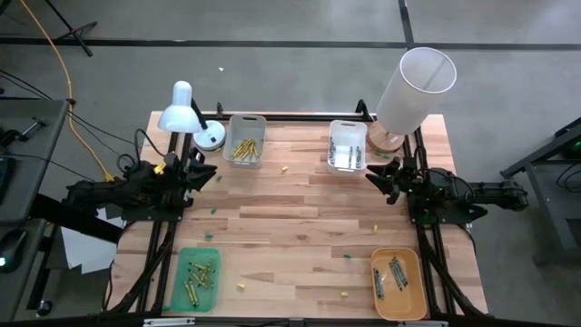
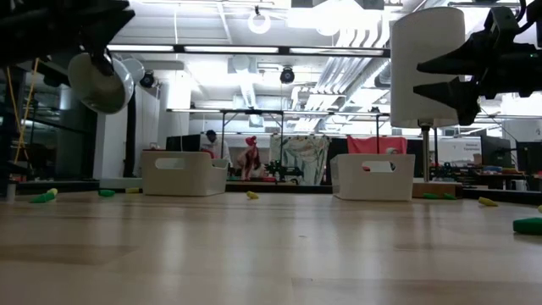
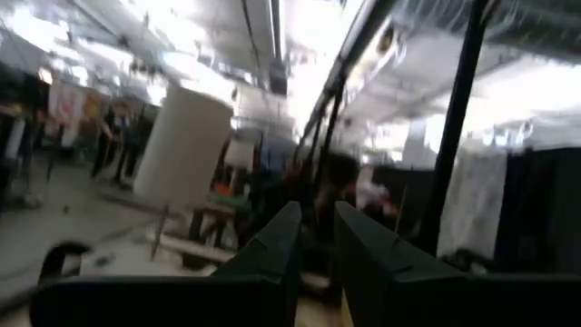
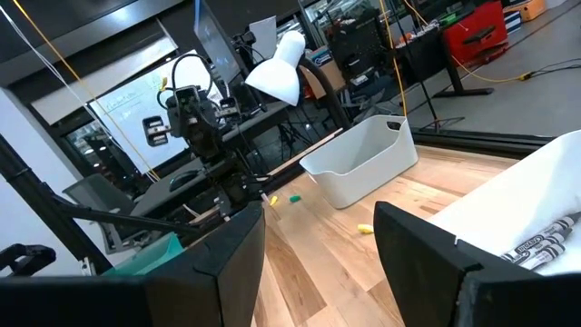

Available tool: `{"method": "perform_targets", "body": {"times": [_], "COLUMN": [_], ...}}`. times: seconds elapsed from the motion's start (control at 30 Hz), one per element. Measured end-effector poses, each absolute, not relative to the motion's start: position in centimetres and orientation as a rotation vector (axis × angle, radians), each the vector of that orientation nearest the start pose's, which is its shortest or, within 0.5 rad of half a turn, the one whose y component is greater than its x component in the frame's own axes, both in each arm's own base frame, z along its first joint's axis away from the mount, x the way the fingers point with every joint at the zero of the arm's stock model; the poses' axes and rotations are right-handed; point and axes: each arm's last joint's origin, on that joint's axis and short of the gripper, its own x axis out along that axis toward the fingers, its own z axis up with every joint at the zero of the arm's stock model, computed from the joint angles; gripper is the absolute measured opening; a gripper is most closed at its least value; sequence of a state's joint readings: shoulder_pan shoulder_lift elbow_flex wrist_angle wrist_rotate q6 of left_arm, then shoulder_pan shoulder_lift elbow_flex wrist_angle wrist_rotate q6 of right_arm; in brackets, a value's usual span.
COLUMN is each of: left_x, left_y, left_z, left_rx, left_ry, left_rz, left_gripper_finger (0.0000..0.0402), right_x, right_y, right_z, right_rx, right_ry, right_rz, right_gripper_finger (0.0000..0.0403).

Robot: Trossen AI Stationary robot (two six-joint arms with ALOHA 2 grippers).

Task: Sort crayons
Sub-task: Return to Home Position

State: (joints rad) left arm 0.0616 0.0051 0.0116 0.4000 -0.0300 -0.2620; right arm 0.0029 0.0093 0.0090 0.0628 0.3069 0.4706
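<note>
Step in hand looks like return-to-home, with no pick under way. The left gripper (image 1: 207, 175) hangs over the left edge of the table (image 1: 290, 227), pincer narrow, fingers almost together and nothing between them. The right gripper (image 1: 374, 174) hangs over the right edge, pincer wide and empty. Crayons seen in containers:

- yellow crayons (image 1: 243, 149) in the far-left bin (image 1: 245, 119)
- grey-looking crayons (image 1: 347, 156) in the far-right white bin (image 1: 348, 124)
- green and yellow crayons (image 1: 200, 275) in the near-left green tray (image 1: 179, 282)
- blue-teal crayons (image 1: 396, 272) in the near-right yellow tray (image 1: 419, 282)

Several small green and yellow crayon pieces lie loose on the wood. The next move is probably just settling both arms into rest pose. The right arm needs to stay clear of the tall white lamp shade (image 1: 413, 86), the left of the desk lamp (image 1: 182, 109).
</note>
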Motion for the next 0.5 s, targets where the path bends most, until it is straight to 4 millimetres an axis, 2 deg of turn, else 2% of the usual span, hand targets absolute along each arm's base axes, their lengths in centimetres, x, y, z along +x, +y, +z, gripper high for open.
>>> {"method": "perform_targets", "body": {"times": [0.27,0.5], "left_x": [9.6,9.7], "left_y": [0.5,0.2], "left_z": [18.0,17.0], "left_rx": [-0.272,-0.282], "left_ry": [-0.147,-0.025], "left_rz": [0.015,-0.087], "left_gripper_finger": [0.0005,0.0001], "right_x": [9.6,9.6], "right_y": [-0.8,-0.8], "right_z": [17.2,17.2], "right_rx": [0.476,0.476], "right_ry": [-0.132,-0.132], "right_rz": [-0.284,-0.284], "right_gripper_finger": [0.0201,0.0201]}}
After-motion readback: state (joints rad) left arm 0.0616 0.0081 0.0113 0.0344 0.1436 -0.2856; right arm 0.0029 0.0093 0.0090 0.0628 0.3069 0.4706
